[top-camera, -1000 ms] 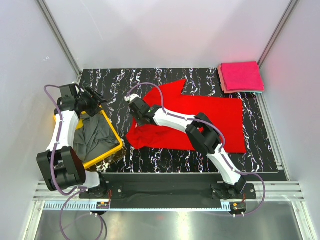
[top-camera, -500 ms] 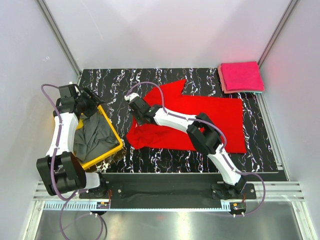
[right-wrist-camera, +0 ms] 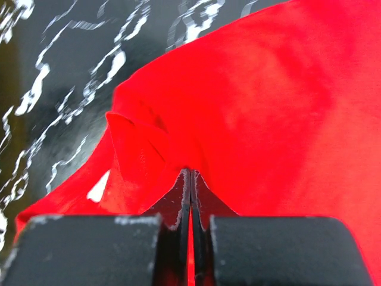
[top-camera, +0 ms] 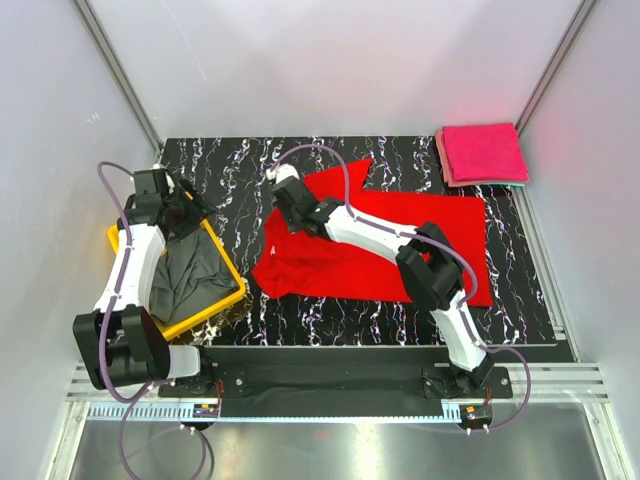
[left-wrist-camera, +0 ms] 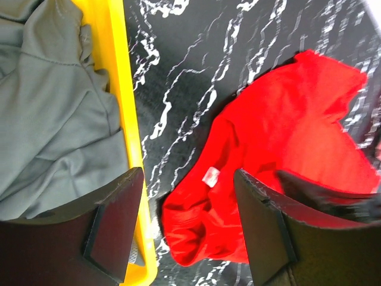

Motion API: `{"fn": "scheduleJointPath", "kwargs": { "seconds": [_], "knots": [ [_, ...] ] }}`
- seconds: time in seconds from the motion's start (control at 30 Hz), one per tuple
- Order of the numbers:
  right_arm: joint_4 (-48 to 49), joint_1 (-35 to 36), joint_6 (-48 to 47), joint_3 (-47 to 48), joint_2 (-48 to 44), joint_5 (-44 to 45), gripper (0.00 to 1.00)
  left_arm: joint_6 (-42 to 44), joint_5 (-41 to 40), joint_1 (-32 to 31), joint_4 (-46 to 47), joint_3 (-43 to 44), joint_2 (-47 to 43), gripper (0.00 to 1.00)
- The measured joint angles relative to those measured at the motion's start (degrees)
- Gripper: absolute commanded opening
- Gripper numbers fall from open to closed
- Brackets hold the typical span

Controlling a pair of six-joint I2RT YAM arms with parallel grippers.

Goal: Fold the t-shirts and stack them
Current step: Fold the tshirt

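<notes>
The red t-shirt (top-camera: 400, 235) lies partly spread on the black marbled table, bunched at its near left corner. My right gripper (top-camera: 287, 195) is shut and empty above the shirt's left part, with red cloth below its closed jaws in the right wrist view (right-wrist-camera: 189, 174). My left gripper (top-camera: 190, 215) is open and empty above the tray's right rim; between its jaws (left-wrist-camera: 187, 176) I see the red shirt (left-wrist-camera: 286, 125) and its white neck label (left-wrist-camera: 210, 176). The dark grey t-shirt (top-camera: 185, 275) lies crumpled in the yellow tray. Folded magenta-pink t-shirts (top-camera: 484, 152) are stacked at the far right corner.
The yellow tray (top-camera: 232, 272) sits at the table's left edge, its rim also in the left wrist view (left-wrist-camera: 122, 77). White walls and metal rails enclose the table. The right arm (top-camera: 380, 235) stretches across the red shirt.
My right gripper has moved away from the arm bases and a little right, leaving the red shirt's left edge where it was. My left gripper has shifted slightly right over the tray rim.
</notes>
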Motion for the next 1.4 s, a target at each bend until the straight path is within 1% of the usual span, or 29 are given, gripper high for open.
{"fn": "scheduleJointPath", "kwargs": {
  "seconds": [0.07,0.17,0.3,0.37,0.43,0.47,0.53,0.57,0.63,0.7,0.77,0.8,0.93,1.1,1.13,1.17,1.23,1.27,1.3,1.4],
  "knots": [
    [0.8,-1.3,0.4,-1.0,-1.1,0.5,0.00,0.8,-1.6,-1.2,-0.8,0.0,0.0,0.67],
    [1.9,-3.4,1.2,-3.7,-3.3,1.4,0.00,1.8,-3.7,-2.9,-1.9,0.0,0.0,0.63],
    [3.8,-6.3,2.3,-8.2,-6.4,2.0,0.00,3.6,-4.4,-5.2,-2.6,-0.2,-0.3,0.54],
    [4.5,-7.6,2.9,-10.0,-7.8,2.3,0.00,4.5,-4.0,-7.0,-2.6,-0.9,-0.4,0.45],
    [5.6,-8.4,3.3,-11.4,-8.8,2.6,0.00,5.4,-3.2,-8.7,-2.7,-2.0,-0.3,0.40],
    [6.0,-8.7,3.5,-12.0,-9.3,2.6,0.00,5.8,-2.6,-9.9,-2.9,-2.4,-0.3,0.40],
    [6.6,-9.1,3.7,-12.7,-9.9,2.4,0.00,6.8,-1.4,-12.1,-3.5,-3.1,-0.3,0.42],
    [6.7,-9.4,3.8,-12.9,-10.1,1.3,0.04,7.4,-1.0,-13.5,-3.9,-3.4,-0.3,0.44],
    [6.9,-9.9,3.8,-12.8,-10.3,-3.1,0.19,8.2,0.0,-16.0,-4.5,-4.2,-0.4,0.45],
    [7.0,-10.3,3.2,-12.8,-10.3,-7.9,0.32,8.5,0.7,-17.2,-4.6,-5.8,-1.2,0.48],
    [7.0,-10.4,2.9,-12.8,-10.1,-11.7,0.37,8.3,0.9,-17.1,-5.0,-7.4,-2.5,0.49],
    [7.0,-10.4,2.9,-12.6,-9.9,-13.4,0.43,8.3,1.0,-17.1,-5.5,-8.0,-3.2,0.49],
    [6.8,-10.3,3.2,-9.7,-5.8,-17.4,0.52,8.3,2.6,-16.9,-5.6,-8.3,-5.1,0.50],
    [6.0,-10.1,2.5,-7.4,-0.3,-20.1,0.53,8.5,4.2,-16.9,-5.6,-8.3,-7.0,0.51],
    [5.5,-10.0,2.1,-6.6,1.2,-20.3,0.52,8.5,4.3,-16.9,-5.6,-8.3,-7.3,0.51],
    [5.0,-10.0,1.8,-6.1,2.3,-20.5,0.37,8.5,4.4,-16.9,-5.6,-8.3,-7.6,0.51],
    [4.1,-9.9,0.9,-5.2,4.0,-20.5,0.20,8.5,4.5,-16.9,-5.6,-8.3,-8.0,0.51],
    [3.8,-9.9,0.7,-5.1,4.3,-20.4,0.05,8.5,4.5,-16.9,-5.6,-8.3,-8.1,0.51],
    [3.4,-9.9,0.3,-5.1,4.4,-20.4,0.01,8.6,4.5,-16.9,-5.6,-8.3,-8.1,0.50],
    [4.2,-9.9,0.4,-5.7,3.5,-19.9,0.00,9.2,4.4,-16.9,-5.8,-8.3,-8.2,0.50]
  ]
}}
